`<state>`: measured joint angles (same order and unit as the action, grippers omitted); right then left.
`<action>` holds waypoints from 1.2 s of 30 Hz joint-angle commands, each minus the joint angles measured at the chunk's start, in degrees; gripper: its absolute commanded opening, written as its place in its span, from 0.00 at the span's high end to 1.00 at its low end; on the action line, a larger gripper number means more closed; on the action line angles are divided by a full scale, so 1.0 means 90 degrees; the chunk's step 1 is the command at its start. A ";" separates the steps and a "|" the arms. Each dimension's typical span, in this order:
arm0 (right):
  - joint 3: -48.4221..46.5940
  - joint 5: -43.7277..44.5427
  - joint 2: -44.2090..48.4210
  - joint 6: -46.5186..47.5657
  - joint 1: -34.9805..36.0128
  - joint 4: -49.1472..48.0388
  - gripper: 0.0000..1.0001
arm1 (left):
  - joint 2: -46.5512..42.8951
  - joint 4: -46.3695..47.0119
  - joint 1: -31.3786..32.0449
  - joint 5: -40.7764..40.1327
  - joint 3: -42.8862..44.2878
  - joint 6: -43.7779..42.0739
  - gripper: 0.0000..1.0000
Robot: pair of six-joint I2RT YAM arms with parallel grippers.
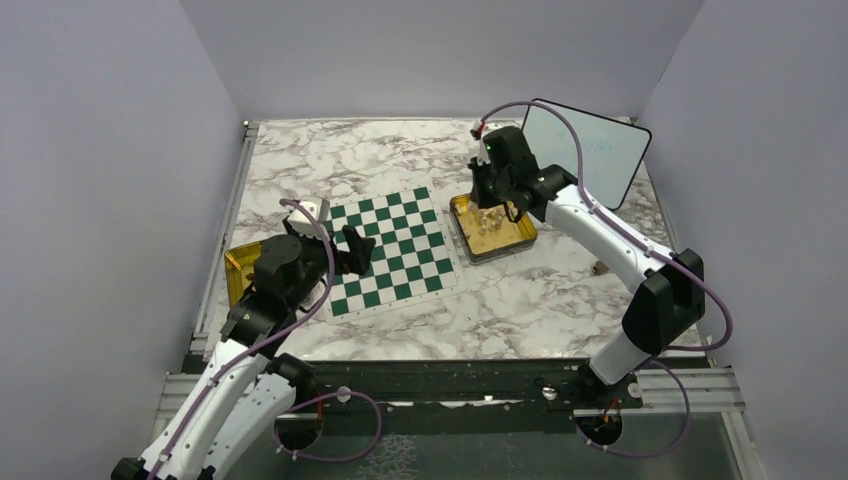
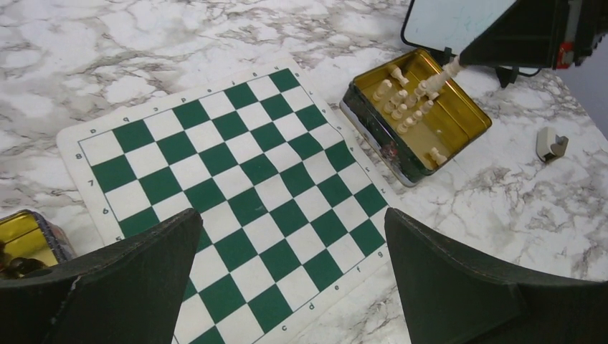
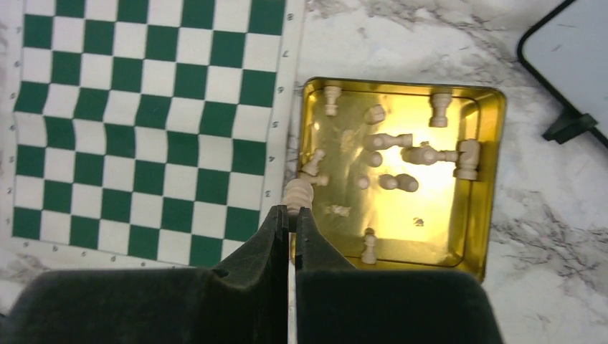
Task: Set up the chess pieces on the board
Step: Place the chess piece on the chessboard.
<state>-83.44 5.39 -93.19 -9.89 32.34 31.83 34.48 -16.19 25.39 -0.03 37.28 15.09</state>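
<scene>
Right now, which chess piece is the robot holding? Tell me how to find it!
Find the green-and-white board, then the gold tin beside it, holding loose cream pieces. At the tin's board-side edge, the right gripper is shut on one piece. Much of its body pokes out between the black jaws; the others lie unheld in the tin.

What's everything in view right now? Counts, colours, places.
board: 1, green and white, table centre, no pieces seen on it
right tin: 1, gold, beside board's right edge
left tin: 1, gold, left of board, contents unclear
pieces: about a dozen, cream, loose in right tin
held piece: 1, cream, over right tin's board-side edge
whiteboard: 1, white, black frame, far right
small block: 1, beige, on table right of right tin
table: 1, white-grey marble
left jaws: open, above board's left side
right jaws: shut on held piece
</scene>
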 commanded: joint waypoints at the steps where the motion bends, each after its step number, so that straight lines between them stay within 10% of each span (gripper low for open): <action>1: 0.0189 -0.0221 0.0198 -0.0451 0.0572 0.0090 0.99 | -0.0288 -0.0030 0.0031 -0.0758 0.0156 -0.0117 0.01; 36: -0.0284 0.0614 -0.1838 -0.1179 0.3115 -0.0284 0.99 | -0.1348 -0.0425 0.0011 -0.2683 0.0261 -0.0021 0.01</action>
<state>-86.78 8.19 -108.75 -19.53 59.90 32.27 23.07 -19.53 25.36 -21.32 37.87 14.74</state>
